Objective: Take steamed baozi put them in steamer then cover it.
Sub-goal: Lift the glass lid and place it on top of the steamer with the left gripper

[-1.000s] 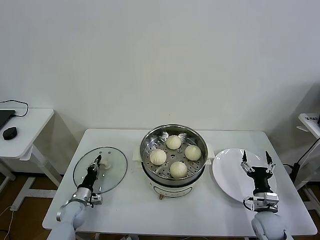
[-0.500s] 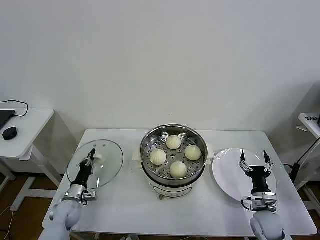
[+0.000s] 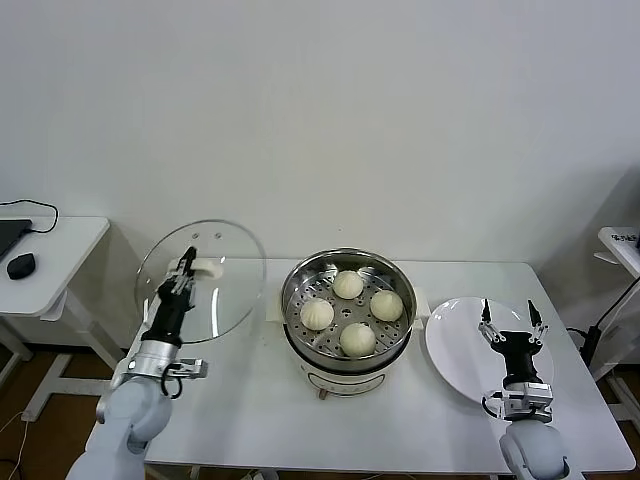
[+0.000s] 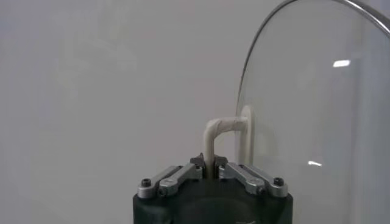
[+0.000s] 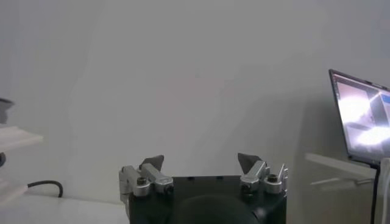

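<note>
— Head view: where is the cover (image 3: 200,283)?
— Raised off the table (image 3: 250,400), left of the steamer (image 3: 346,310); left pincer (image 3: 186,266) clamps its white handle (image 4: 224,135). Right pincer (image 3: 512,320) gapes wide over the plate (image 3: 455,350).

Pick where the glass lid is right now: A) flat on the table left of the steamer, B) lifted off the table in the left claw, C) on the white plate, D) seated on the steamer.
B: the left claw is shut on the glass lid's white handle, holding the lid tilted up, clear of the table, left of the uncovered steamer.
</note>
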You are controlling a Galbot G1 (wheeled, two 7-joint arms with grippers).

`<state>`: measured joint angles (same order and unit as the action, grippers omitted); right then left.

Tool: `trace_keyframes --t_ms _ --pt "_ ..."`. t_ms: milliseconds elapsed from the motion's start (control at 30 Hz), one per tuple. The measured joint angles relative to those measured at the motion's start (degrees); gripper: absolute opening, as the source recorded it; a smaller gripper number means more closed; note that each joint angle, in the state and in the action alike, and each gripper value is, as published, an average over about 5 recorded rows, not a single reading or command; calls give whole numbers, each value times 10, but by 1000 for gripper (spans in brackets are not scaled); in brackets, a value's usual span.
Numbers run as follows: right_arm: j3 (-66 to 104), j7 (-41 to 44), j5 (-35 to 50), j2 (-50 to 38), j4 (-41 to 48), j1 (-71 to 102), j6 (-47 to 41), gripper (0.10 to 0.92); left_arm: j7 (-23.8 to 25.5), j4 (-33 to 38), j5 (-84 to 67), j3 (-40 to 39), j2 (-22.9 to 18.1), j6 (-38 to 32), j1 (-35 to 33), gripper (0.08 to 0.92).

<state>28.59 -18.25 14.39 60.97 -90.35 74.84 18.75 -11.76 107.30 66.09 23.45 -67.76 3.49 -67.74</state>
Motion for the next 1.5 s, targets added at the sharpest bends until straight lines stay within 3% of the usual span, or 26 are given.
trace_keyframes --t_ms 333,767,1100,1500 --pt "1 1 -6 9 14 -1 -1 823 76 63 28 -149 -38 94 41 194" --pt "-5 3 -12 21 42 -20 -3 823 188 51 86 -290 -93 210 113 194" --pt "-10 4 -13 23 59 -34 -5 823 258 8 160 -332 -141 247 139 194" --pt "-12 6 -14 29 72 -44 -6 823 293 -37 225 -341 -181 260 145 194"
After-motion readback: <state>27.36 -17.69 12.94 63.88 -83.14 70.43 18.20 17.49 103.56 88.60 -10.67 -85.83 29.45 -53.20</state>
